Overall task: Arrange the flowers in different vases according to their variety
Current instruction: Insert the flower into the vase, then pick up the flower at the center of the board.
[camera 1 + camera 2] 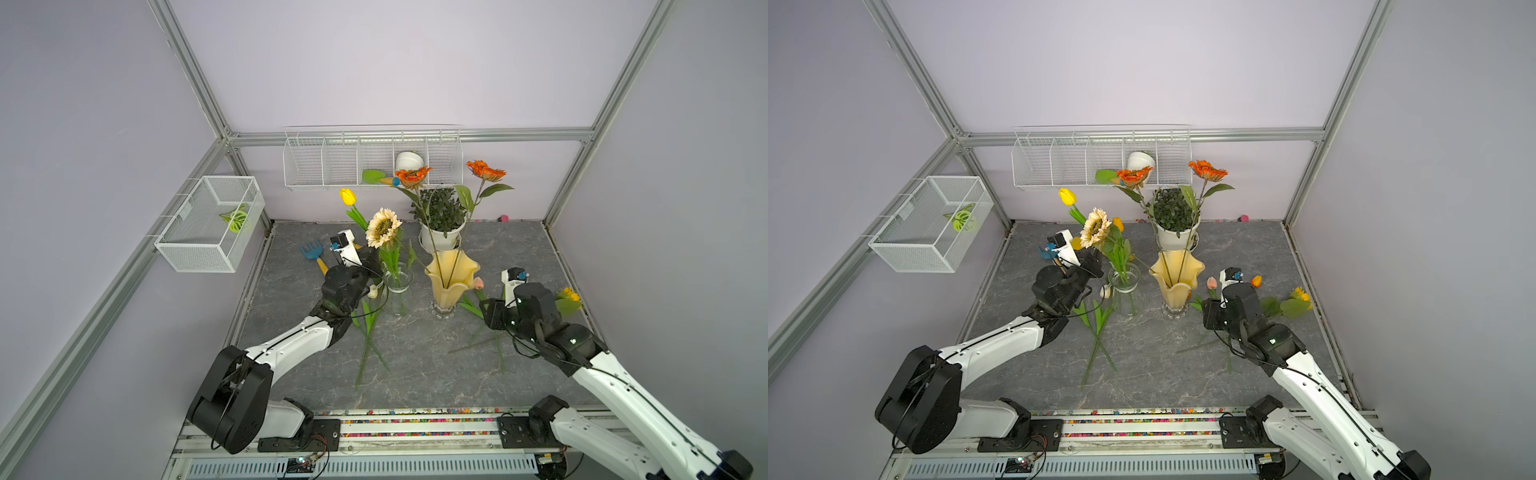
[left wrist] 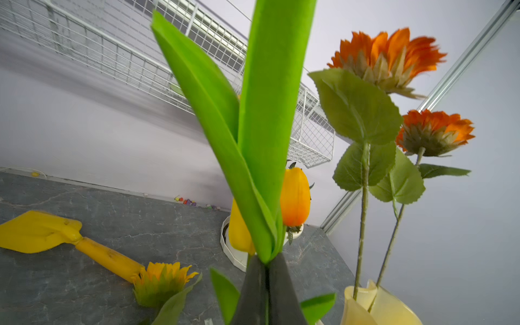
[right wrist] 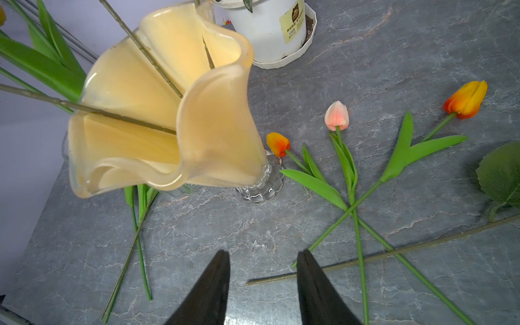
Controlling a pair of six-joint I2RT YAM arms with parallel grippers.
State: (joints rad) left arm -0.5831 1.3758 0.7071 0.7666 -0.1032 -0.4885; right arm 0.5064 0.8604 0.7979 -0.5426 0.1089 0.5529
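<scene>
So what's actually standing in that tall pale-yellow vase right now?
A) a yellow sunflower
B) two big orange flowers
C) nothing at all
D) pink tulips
B: the stems of the two orange flowers run down into the pale-yellow vase, while the pink tulip lies on the table.

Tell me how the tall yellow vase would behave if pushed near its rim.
The yellow vase probably tips easily: its flared rim is far wider than its small clear foot. It looks like glass, so likely fragile. The tall orange flowers in it may add top weight.
</scene>
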